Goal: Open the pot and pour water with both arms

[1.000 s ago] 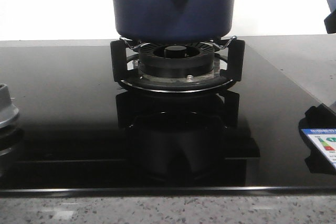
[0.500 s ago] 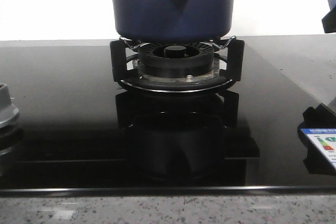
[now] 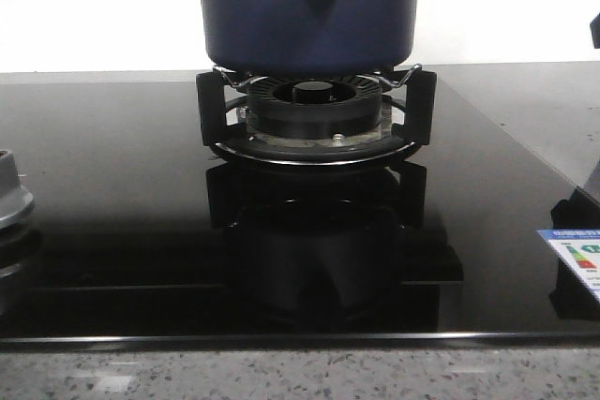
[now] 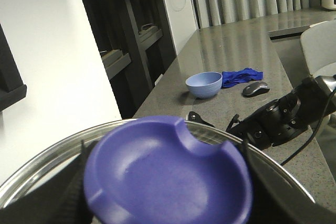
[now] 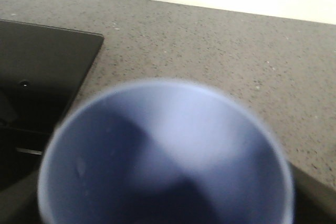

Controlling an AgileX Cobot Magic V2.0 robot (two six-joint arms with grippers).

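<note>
Pot (image 3: 309, 11), large, dark navy-blue and round, with a matte smooth wall, sits on the black burner grate (image 3: 317, 114) at the far middle of the glossy black glass hob surface (image 3: 112, 194). It probably handles stiff, weighty and somewhat slippery.

Left end effector: its fingers are hidden behind a blurred blue knob (image 4: 168, 174), likely the lid handle, so I cannot tell its grip.

Right end effector is hidden behind a pale blue cup (image 5: 165, 156); its state is unclear.
</note>
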